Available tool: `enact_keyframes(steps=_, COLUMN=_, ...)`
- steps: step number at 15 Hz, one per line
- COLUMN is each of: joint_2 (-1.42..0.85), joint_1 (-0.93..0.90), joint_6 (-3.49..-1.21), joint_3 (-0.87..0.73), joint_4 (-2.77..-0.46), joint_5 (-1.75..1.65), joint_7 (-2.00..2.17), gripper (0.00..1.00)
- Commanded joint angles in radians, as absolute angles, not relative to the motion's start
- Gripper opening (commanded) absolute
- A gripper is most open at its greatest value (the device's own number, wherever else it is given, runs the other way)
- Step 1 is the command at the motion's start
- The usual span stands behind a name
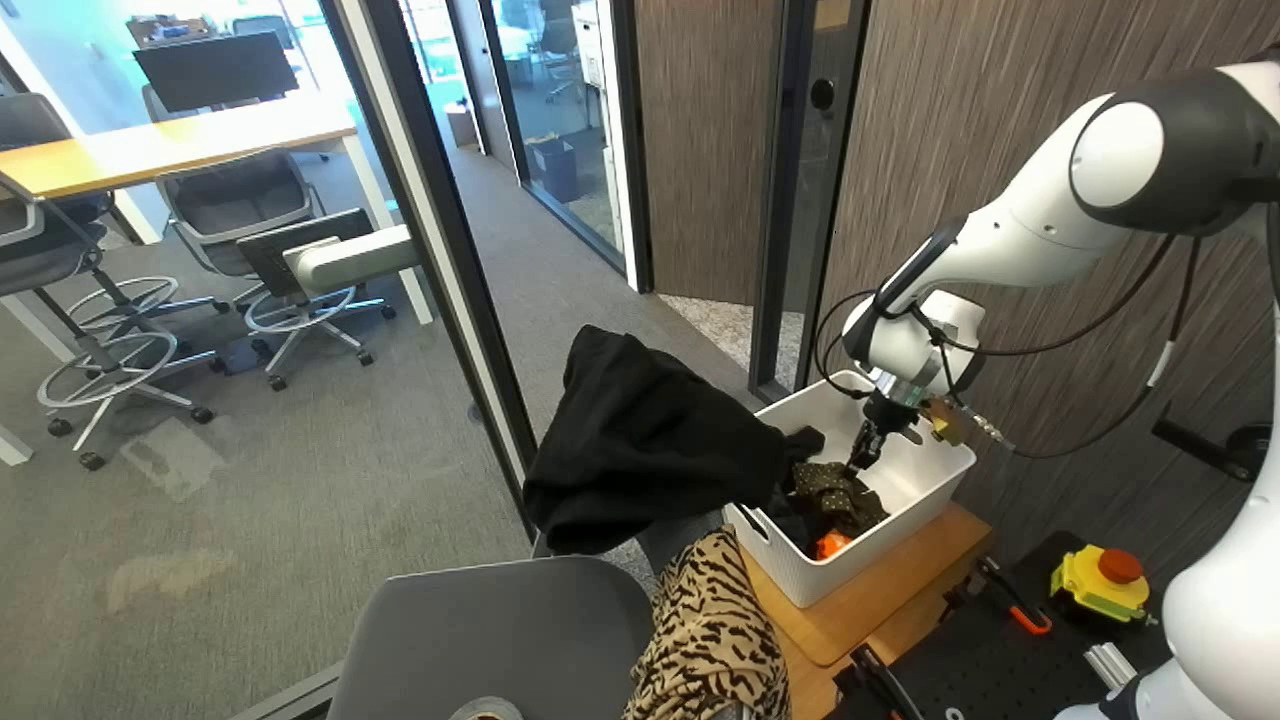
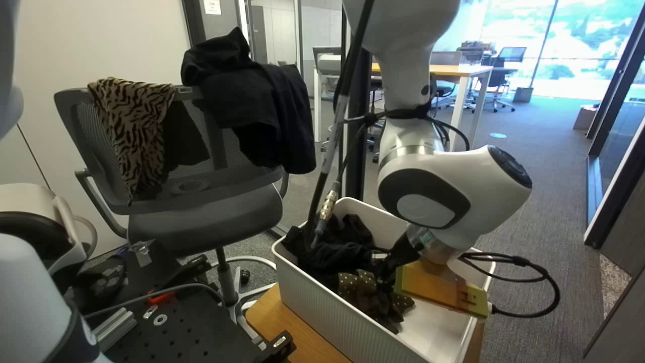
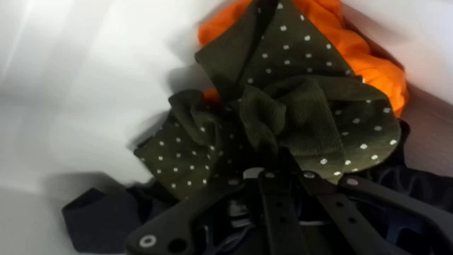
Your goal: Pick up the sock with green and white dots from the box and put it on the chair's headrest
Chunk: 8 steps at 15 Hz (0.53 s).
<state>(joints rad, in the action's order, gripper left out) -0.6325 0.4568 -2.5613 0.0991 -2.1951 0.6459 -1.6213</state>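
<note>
I see the pincer (image 3: 287,161) pinching the dotted sock (image 3: 364,134), the white box (image 2: 322,307) around it, orange cloth (image 3: 380,78) near its tips.

Your gripper (image 1: 857,466) is down inside the box (image 1: 880,537), walled in all round, with the open top your way out. Beside the dotted sock (image 3: 311,124) you have bare box floor (image 3: 99,117), but black clothing (image 2: 342,254) crowds the side toward the chair (image 2: 206,222). On the chair's headrest (image 2: 187,91), black cloth (image 2: 247,96) and tiger-print cloth (image 2: 133,126) leave you a narrow gap between them.
</note>
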Motion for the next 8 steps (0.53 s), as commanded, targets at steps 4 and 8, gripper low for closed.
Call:
enact_keyframes(steps=4, joint_2=-0.346, joint_1=0.421, joint_6=-2.305, joint_3=0.029, joint_4=-2.269, joint_5=0.618, joint_7=-1.532, gripper=0.07)
enact_keyframes(steps=8, joint_2=-0.149, joint_1=0.379, joint_6=-2.131, joint_3=-0.043, joint_4=-2.294, joint_5=0.592, joint_7=-1.476, gripper=0.07)
